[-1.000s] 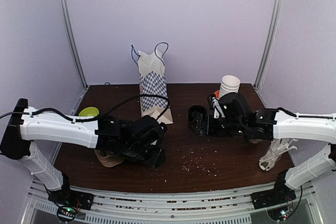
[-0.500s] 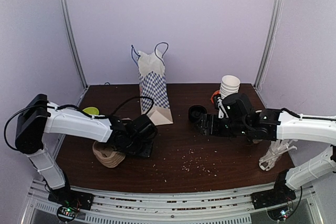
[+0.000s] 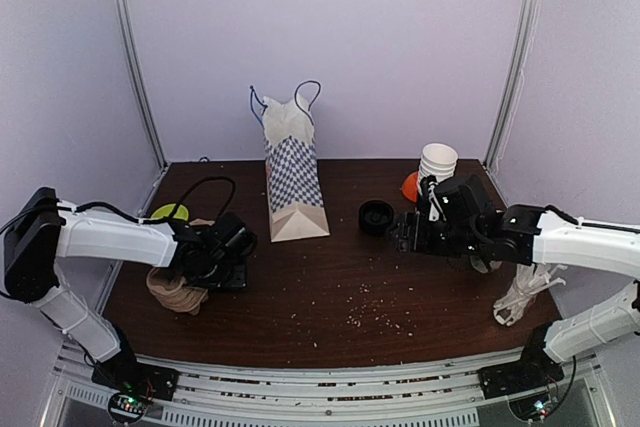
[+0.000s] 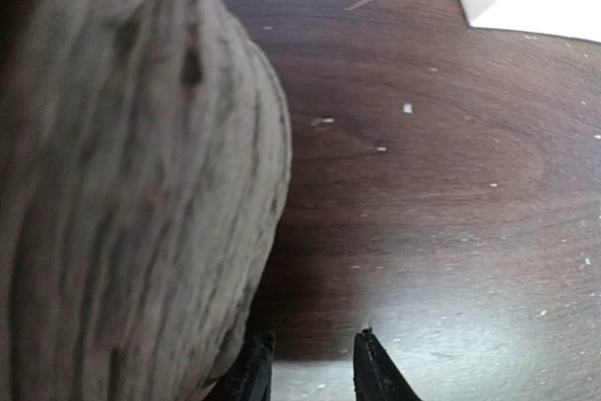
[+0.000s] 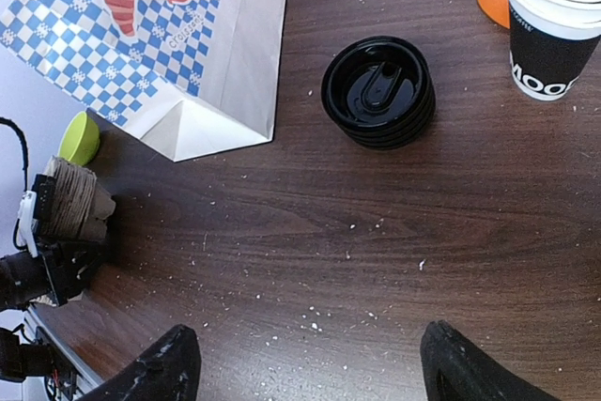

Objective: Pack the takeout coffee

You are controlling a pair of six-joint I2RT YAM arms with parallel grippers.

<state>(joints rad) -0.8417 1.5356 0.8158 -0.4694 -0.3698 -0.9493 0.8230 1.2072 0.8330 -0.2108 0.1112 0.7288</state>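
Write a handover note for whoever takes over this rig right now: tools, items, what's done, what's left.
Left tool: jaws narrowed with a bare gap, holding nothing, low over the table beside the brown sleeve stack at the left.
Right tool: wide open, empty, facing the black lid stack.
Items: paper bag upright at back centre; lidless cup stack at back right. No lidded cup is in view.
Done: nothing visibly packed; the bag's inside is hidden.
Left: probably make up a lidded cup from the two stacks, then set it in the bag.
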